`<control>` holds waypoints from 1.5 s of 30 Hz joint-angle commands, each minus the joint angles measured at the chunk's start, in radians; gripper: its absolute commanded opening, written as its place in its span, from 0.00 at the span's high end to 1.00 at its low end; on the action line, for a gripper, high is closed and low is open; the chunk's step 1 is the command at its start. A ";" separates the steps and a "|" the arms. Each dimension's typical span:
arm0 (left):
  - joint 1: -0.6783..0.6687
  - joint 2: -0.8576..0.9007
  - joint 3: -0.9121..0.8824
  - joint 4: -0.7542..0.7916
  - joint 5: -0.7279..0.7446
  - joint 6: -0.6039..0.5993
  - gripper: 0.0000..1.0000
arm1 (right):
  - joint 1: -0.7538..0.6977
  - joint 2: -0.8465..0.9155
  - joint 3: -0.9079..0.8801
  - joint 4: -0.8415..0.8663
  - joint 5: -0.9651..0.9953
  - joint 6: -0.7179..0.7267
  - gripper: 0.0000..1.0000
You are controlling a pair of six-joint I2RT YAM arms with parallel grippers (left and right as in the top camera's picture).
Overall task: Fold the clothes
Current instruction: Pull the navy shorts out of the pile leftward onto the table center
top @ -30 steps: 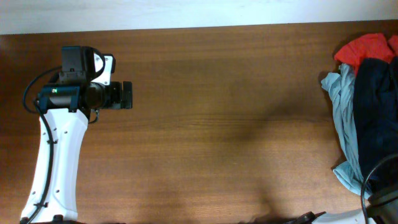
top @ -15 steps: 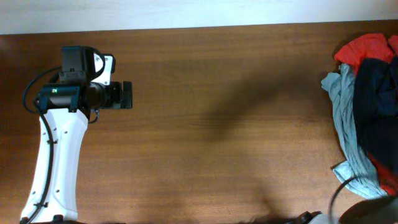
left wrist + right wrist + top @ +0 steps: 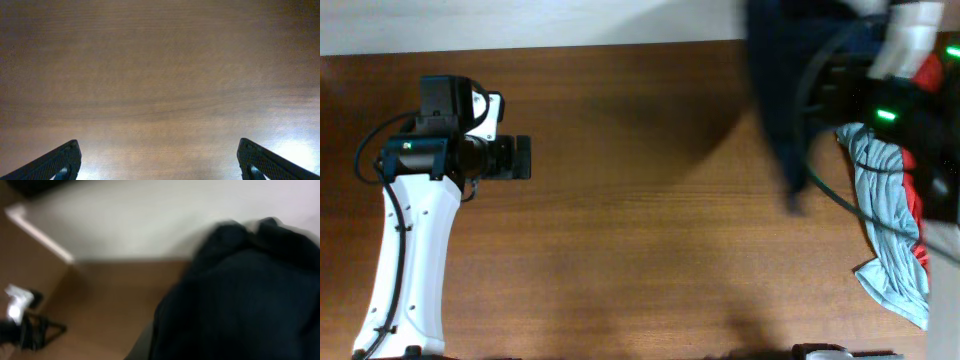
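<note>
The dark navy garment (image 3: 785, 90) hangs blurred in the air over the table's far right part, lifted off the pile. My right arm (image 3: 895, 95) is raised close under the overhead camera and holds it; its fingers are hidden in the cloth. In the right wrist view the navy garment (image 3: 240, 295) fills the right half. A light grey-blue garment (image 3: 895, 240) and a red tee (image 3: 918, 195) lie crumpled at the table's right edge. My left gripper (image 3: 525, 157) rests at the far left, open, with only bare wood between its fingertips (image 3: 65, 157).
The brown wooden table (image 3: 640, 250) stretches between the two arms. A pale strip (image 3: 520, 20) runs along its far edge. The right wrist view shows the table's corner and the left arm (image 3: 20, 320) far off.
My right arm rose from the near right edge to the far right, pulling the navy garment up off the pile. More of the grey-blue and red clothes show. The left arm stayed still.
</note>
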 commanded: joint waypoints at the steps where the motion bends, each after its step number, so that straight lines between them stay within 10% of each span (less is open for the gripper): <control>1: -0.001 -0.035 0.089 -0.043 -0.090 0.016 0.01 | 0.134 0.128 -0.002 -0.035 0.082 -0.032 0.96; 7: -0.001 -0.105 0.215 -0.100 -0.101 0.016 0.01 | 0.252 0.208 -0.002 -0.012 0.112 -0.064 0.96; 19: -0.001 -0.209 0.240 -0.102 -0.104 0.016 0.01 | 0.177 0.142 0.277 -0.261 0.768 -0.073 0.96; 37: -0.001 -0.209 0.240 -0.099 -0.148 0.016 0.01 | 0.500 0.406 0.425 -0.344 0.539 0.069 0.94; 41: -0.001 -0.209 0.240 -0.100 -0.148 0.016 0.01 | 0.646 0.600 0.425 -0.266 0.288 -0.054 0.36; 45: -0.001 -0.209 0.240 -0.112 -0.148 0.016 0.01 | 0.752 0.679 0.425 -0.294 0.400 -0.076 0.28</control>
